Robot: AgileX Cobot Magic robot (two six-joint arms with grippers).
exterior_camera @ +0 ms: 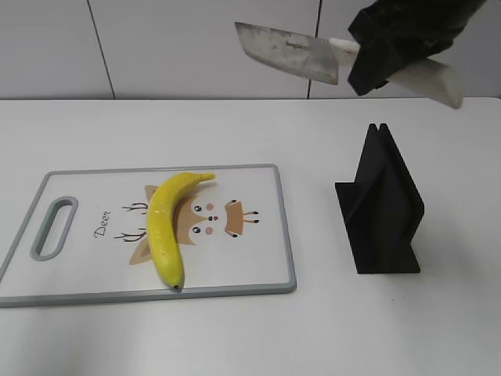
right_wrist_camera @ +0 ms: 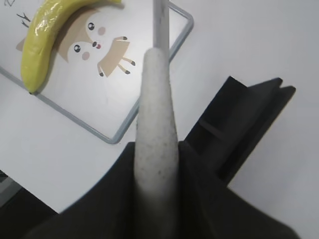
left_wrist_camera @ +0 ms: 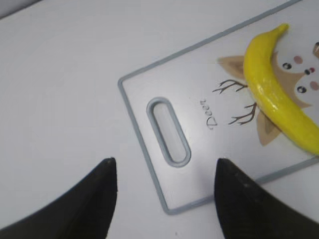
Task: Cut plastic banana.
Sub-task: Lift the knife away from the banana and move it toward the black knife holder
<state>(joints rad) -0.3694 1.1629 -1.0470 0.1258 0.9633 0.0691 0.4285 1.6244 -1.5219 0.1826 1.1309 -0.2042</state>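
We counted one plastic banana (exterior_camera: 163,228), and it lay across the deer picture on the single cutting board (exterior_camera: 258,274), its stem tip toward the board's far edge and its dark end just inside the near edge. One knife (exterior_camera: 291,52) hung in the air above and beyond the board's right side, and one black knife stand (exterior_camera: 381,207) stood on the white counter (exterior_camera: 329,337) to the right of the board, apart from it.

Only the exterior view showed us the whole blade, held level with its broad side to the camera. The right wrist view looked straight down the pale handle (right_wrist_camera: 155,129) and gave the blade only as a thin edge over the board's corner, with the stand to its right. The left wrist view alone showed the left end effector (left_wrist_camera: 162,194), and the board's slotted grip (left_wrist_camera: 168,132) between its fingers.

The right end effector (exterior_camera: 389,56) was raised high above the stand and clamped on the knife's handle, the blade pointing left toward the board. The left end effector hovered above the board's grip end, its two dark fingers (left_wrist_camera: 97,191) spread wide with nothing between them.
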